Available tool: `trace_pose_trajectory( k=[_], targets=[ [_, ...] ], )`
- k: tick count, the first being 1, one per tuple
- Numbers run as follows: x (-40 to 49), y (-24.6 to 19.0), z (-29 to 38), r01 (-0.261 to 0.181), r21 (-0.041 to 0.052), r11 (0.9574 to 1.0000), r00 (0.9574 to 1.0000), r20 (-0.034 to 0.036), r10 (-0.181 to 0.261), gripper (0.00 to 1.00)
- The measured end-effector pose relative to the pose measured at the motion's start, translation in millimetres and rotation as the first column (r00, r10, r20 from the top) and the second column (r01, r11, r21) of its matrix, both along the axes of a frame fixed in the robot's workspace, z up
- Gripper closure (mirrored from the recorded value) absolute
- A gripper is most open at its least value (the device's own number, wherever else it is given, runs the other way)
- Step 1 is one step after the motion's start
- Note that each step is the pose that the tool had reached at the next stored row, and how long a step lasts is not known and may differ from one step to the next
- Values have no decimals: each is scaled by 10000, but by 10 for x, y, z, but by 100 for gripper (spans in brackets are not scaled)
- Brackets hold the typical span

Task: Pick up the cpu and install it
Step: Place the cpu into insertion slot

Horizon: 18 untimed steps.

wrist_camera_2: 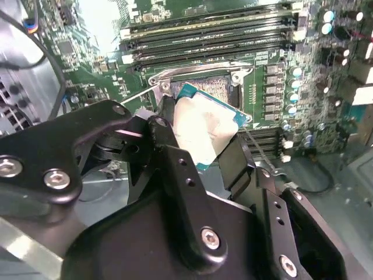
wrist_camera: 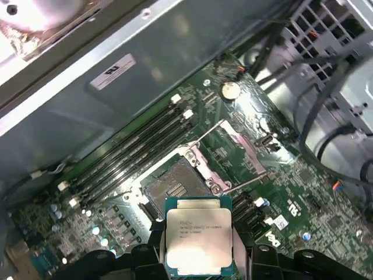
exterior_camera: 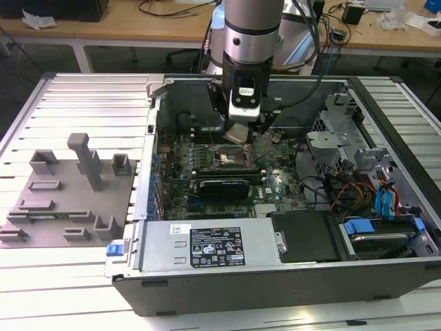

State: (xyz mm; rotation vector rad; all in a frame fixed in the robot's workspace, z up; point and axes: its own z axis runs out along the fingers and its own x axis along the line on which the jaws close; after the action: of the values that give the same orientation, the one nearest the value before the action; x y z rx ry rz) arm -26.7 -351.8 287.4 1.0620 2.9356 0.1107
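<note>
end effector (wrist_camera: 199, 259): closed on the cpu (wrist_camera: 199, 232) by opposite edges, likely to spare its contacts | cpu: tilted, hanging near the open socket (wrist_camera: 175, 186) on the motherboard (wrist_camera: 303, 192), not seated | retention frame (wrist_camera: 238, 142): swung back, leaving the socket clear

Drop path: socket (wrist_camera: 173, 186) open beneath my held cpu (wrist_camera: 200, 233).
Obstacles: opened load plate (wrist_camera: 240, 142) (levers (wrist_camera: 247, 182) too) beside it.

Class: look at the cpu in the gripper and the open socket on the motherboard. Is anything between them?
Nothing visible. The gripper holds the cpu by its edges, clear of the socket, whose retention frame is swung open, leaving its contacts bare.
</note>
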Motion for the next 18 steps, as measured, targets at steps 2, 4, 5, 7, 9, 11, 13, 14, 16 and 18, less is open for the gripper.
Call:
trace_pose_trajectory(
  k=[2, 4, 5, 7, 9, 11, 13, 14, 16, 18],
  targets=[
    [0, 0, -3, 677, -1, 9977, 9977, 0, -677, 45],
    [0, 0, -6, 1116, -1, 9937, 9937, -1, -1116, 45],
    [0, 0, -7, 1282, -1, 9918, 9918, -1, -1282, 45],
    [0, 0, -10, 1658, -1, 9862, 9862, 0, -1658, 45],
    [0, 0, -12, 2037, 0, 9790, 9790, 0, -2037, 45],
    [0, 0, -14, 2432, -2, 9700, 9700, -1, -2432, 45],
    [0, 0, -17, 2805, -1, 9599, 9599, -1, -2805, 45],
    [0, 0, -19, 3041, -1, 9526, 9526, -1, -3041, 45],
    [0, 0, -22, 3372, 0, 9414, 9414, -1, -3372, 45],
    [0, 0, -25, 3685, -2, 9296, 9296, -1, -3685, 45]
  ],
)
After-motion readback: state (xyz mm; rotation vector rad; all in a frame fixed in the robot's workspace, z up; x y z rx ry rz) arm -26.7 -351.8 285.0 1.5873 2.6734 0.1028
